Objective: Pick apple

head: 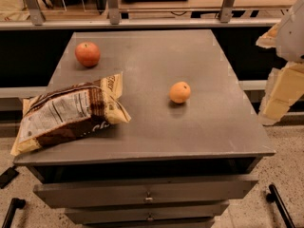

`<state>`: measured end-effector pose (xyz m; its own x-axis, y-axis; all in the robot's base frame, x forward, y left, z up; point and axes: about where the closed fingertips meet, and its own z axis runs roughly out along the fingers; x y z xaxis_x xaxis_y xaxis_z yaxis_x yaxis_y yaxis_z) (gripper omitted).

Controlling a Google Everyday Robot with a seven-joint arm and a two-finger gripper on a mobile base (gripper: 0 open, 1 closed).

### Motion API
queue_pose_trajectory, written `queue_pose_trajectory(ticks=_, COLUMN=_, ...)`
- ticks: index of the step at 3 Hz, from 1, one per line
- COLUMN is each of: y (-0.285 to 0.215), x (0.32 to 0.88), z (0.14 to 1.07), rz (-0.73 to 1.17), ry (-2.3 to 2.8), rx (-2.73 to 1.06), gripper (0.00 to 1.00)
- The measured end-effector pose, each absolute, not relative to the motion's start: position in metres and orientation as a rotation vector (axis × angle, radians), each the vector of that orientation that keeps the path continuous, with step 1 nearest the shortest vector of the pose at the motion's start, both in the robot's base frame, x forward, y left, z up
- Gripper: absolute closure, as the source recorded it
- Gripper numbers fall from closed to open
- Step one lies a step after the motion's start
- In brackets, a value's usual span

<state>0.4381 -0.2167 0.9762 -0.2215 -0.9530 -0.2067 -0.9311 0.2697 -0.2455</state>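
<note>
End effector [281, 95] hangs off the counter's [199, 127] right side, holding nothing I can see; it's open. Orange [180, 92] is nearest, mid-counter. Chip bag [71, 113] lies front left, overhanging the edge. Apple [88, 54] sits back left, well apart from both, so access from above looks unobstructed.

An apple [87, 54], an orange [180, 92] and a bag [66, 114] are laid on the table [190, 137]; the gripper [279, 99] is seen off its right edge.

Office-like workspace (grey drawer cabinet [190, 141], metal railing [156, 23] behind); gripper [280, 96] at right edge.
</note>
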Motion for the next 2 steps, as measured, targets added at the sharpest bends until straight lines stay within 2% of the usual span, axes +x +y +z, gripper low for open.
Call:
queue_pose_trajectory(ticks=1, y=-0.213, x=0.444, z=0.978, rz=-0.088, ry=2.214, rx=-1.726, gripper=0.0)
queue_pose_trajectory(ticks=2, y=-0.174, x=0.494, z=0.986, rz=0.029, ry=2.077, rx=-1.744, gripper=0.0)
